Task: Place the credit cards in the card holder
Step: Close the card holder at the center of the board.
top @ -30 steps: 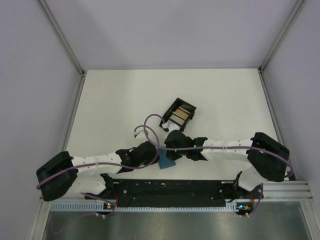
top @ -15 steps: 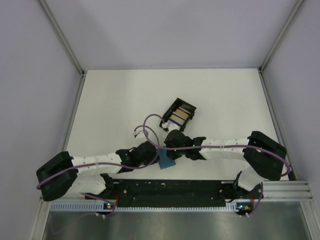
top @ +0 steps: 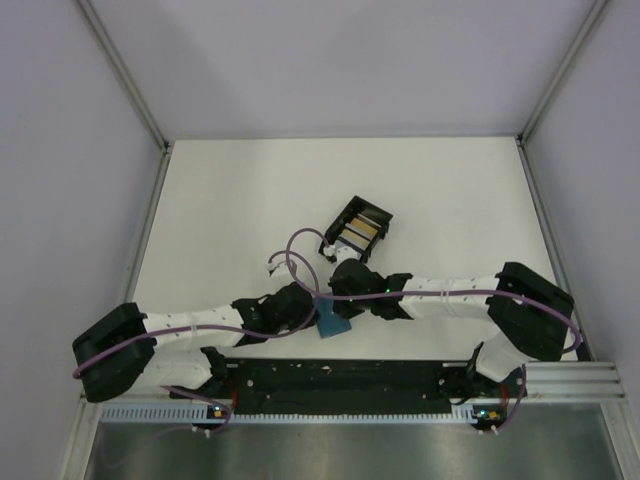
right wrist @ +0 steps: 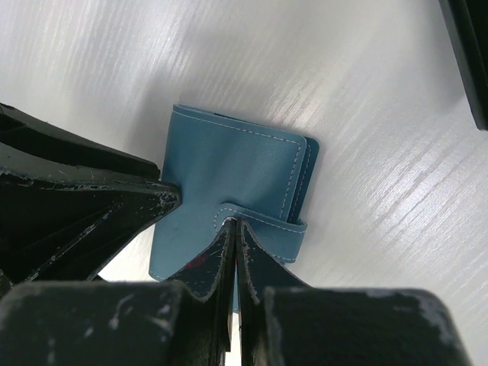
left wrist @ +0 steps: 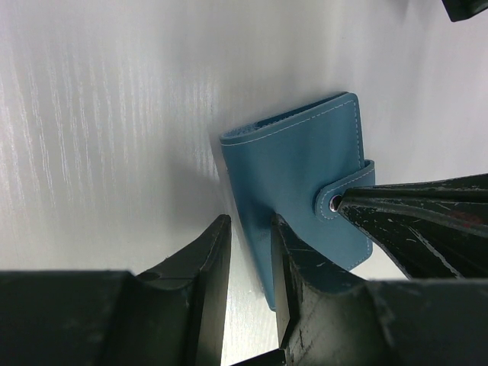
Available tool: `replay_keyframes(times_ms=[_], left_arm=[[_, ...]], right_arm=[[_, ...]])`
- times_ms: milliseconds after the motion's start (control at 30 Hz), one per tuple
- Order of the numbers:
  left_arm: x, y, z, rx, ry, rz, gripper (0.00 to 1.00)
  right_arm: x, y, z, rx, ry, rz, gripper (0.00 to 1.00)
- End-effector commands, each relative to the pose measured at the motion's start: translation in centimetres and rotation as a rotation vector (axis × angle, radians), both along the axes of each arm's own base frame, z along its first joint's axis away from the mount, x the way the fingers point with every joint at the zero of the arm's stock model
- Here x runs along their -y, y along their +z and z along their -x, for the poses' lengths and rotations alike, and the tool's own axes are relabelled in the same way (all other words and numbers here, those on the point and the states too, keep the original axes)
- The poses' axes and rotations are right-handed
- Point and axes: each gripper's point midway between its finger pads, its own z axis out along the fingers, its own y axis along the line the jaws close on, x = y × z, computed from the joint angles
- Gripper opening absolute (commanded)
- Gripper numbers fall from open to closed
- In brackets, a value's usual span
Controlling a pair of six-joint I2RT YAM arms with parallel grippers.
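Note:
The card holder is a closed teal-blue wallet lying flat on the white table, its snap strap fastened; it also shows in the right wrist view and the top view. My left gripper is slightly open, with one finger resting on the wallet's near edge and the other on the table beside it. My right gripper is shut, its tips touching the strap's snap. The credit cards, orange-yellow and silver-grey, stand in the black tray, apart from both grippers.
Both arms meet over the wallet near the table's front edge. The tray's corner shows at the right edge of the right wrist view. Grey walls enclose the table on three sides.
The right arm has shifted slightly to the left towards the wallet. The left arm, wallet and tray have not visibly moved.

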Motion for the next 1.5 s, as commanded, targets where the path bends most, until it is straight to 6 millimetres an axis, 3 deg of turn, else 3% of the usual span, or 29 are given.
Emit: replay_keyframes(times_ms=[0,400,833,1200,1467], left_arm=[[0.5,0.5,-0.5,0.015,0.002,0.014,0.32],[0.6,0.5,-0.4,0.012,-0.001,0.017,0.32],[0.6,0.6,-0.4,0.013,0.000,0.020,0.31],[0.4,0.4,-0.3,0.004,-0.002,0.017,0.31],[0.6,0.4,-0.2,0.005,-0.007,0.024,0.31]], right_arm=[[-0.4,0.0,-0.8,0.007,-0.011,-0.005,0.00],[0.8,-3.0,0.2,-0.068,-0.012,0.102,0.00],[2.0,-3.0,0.4,-0.062,-0.031,0.117,0.00],[4.0,-4.8,0.8,-0.072,-0.062,0.186,0.00],[4.3,-5.2,0.8,-0.069,-0.058,0.201,0.00]])
